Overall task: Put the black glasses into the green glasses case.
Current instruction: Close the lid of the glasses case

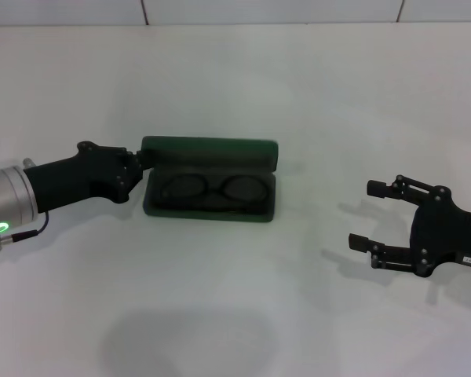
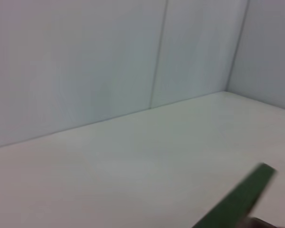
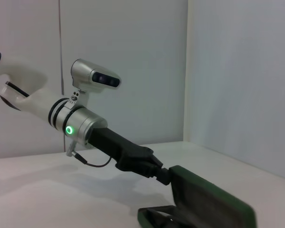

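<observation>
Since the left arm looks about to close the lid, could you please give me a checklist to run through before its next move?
1. The black glasses lie inside the tray of the green glasses case: ok.
2. Nothing pokes over the case rim, temple arms included: cannot tell; the frame is dark against the dark lining.
3. Lid raised: ok; free to swing down: no, the left gripper's fingertips are in the way.
4. The left gripper is at the lid's left end: ok; whether it grips the lid: cannot tell.
5. The right gripper is open and well clear to the right of the case: ok.
6. The case sits flat on the table: ok.
</observation>
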Controlling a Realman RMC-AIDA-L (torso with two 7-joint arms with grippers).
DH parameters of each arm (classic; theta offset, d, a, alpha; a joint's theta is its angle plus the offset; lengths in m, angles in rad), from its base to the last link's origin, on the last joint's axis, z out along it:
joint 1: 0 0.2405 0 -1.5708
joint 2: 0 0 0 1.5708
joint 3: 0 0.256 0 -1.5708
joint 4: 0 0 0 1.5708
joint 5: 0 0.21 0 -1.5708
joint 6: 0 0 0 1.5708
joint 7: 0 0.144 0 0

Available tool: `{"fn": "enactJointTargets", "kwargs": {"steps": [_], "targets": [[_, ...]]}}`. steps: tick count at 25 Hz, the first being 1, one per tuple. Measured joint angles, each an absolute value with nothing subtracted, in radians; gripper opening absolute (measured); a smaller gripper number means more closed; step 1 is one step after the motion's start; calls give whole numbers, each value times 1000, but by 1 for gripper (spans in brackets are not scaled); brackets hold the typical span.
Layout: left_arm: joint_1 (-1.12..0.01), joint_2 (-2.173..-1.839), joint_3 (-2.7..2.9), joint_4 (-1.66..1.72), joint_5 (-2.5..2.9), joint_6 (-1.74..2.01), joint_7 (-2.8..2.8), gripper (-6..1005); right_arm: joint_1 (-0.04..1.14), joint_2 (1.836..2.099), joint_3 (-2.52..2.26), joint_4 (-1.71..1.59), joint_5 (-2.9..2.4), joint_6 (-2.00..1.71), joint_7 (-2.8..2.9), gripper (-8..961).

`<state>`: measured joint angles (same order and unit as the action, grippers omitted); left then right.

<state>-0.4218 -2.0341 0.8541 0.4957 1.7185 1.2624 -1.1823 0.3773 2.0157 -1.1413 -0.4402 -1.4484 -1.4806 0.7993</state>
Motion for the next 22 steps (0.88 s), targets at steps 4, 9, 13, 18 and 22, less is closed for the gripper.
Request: {"fn": "enactJointTargets", "kwargs": {"steps": [4,9,13,18,22], "targets": [[-429,-2035,853,494,1718,1240,-1180,12,377,2016,-1141,-440,-1448,-1482,799,812],[-435,-2040,853,496,1718,1222,-1176,12,377,2016,-1141,-440,-1446,-1482,798,811],[-429,-2035,853,498,1714,1257,-1176,12,377,2016,-1140,-441,-1446,-1482,798,810],[-392,-2011,853,527,1700,1391,-1193,12,372,2015,-1134,-442,-1444,-1478,797,810],[-344,-2011,853,609,1701,1415,-1366,12,369,2015,-1133,-446,-1439,-1473,796,809]]}}
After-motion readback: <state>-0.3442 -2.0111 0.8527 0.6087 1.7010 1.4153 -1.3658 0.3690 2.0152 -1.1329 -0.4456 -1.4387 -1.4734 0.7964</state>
